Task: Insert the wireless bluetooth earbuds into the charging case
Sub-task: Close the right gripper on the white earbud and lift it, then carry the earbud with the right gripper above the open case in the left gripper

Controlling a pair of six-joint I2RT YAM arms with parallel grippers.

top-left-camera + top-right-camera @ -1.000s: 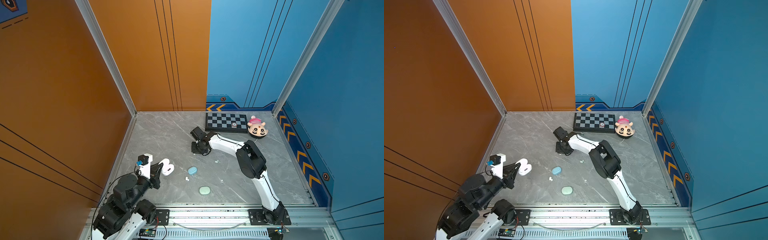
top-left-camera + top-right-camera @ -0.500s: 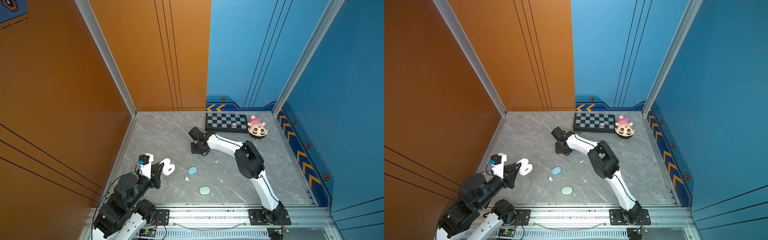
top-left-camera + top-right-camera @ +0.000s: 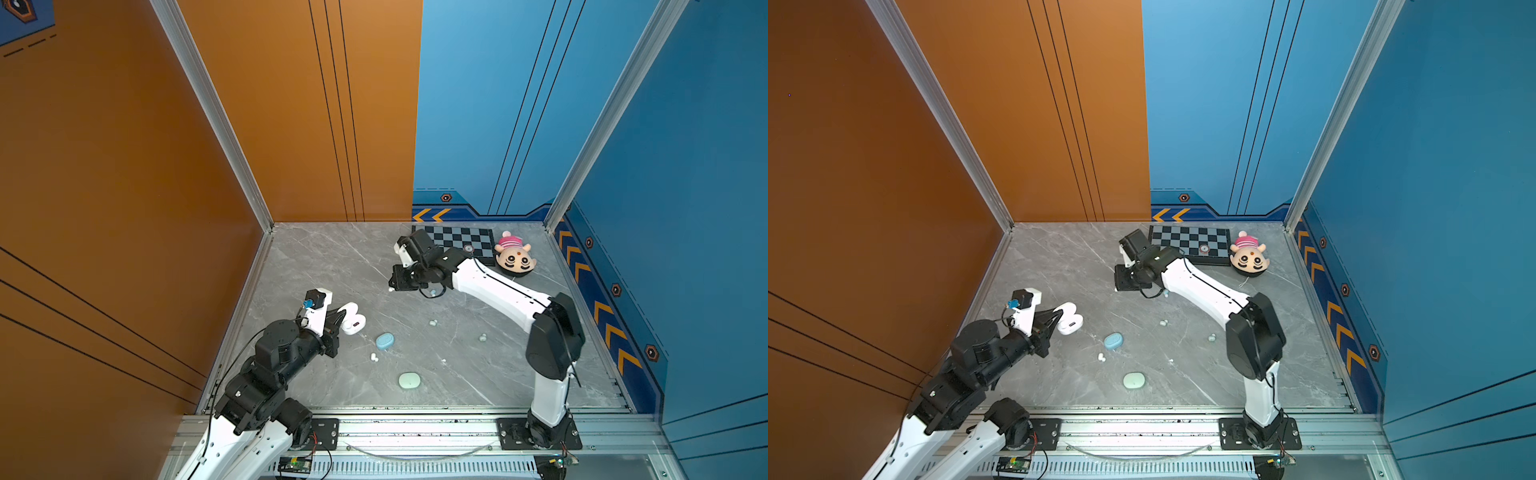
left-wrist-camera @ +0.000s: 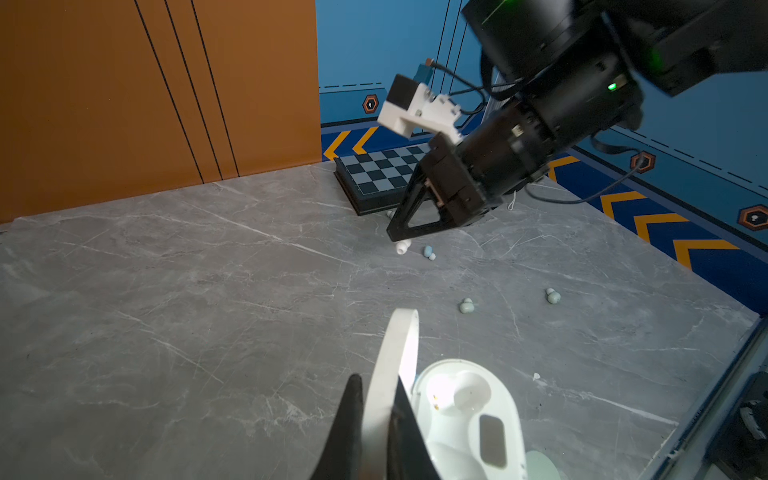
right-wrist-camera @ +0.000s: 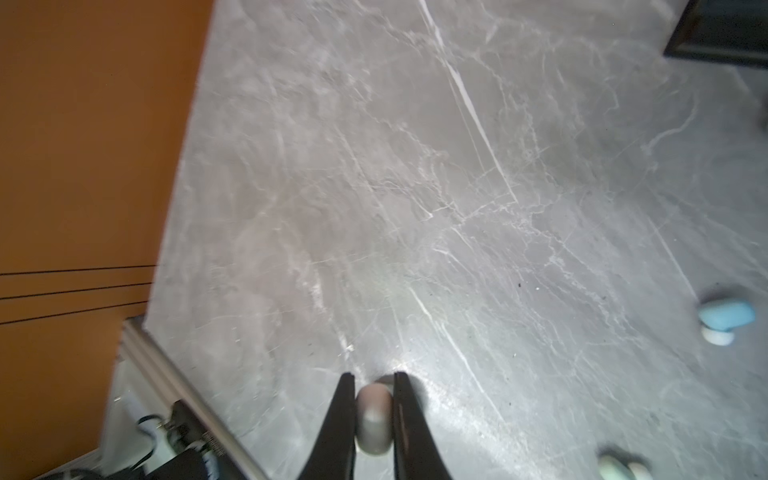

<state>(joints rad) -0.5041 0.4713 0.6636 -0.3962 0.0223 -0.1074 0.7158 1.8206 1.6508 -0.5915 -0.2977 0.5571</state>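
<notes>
- The white earbud (image 5: pixel 374 419) is pinched in the closed right hand (image 5: pixel 374 377), well above the tabletop (image 5: pixel 415 208).
- The open white case (image 4: pixel 465 411) lies well apart from that hand, back toward the robot's base and leftward.
- The left hand (image 4: pixel 376 380) is clamped on its raised lid (image 4: pixel 395 345).

You've got open tabletop (image 3: pixel 328 266) back-left; blue case (image 3: pixel 385 341), mint case (image 3: pixel 409 380) and loose earbuds (image 3: pixel 433 322) clutter the middle.
</notes>
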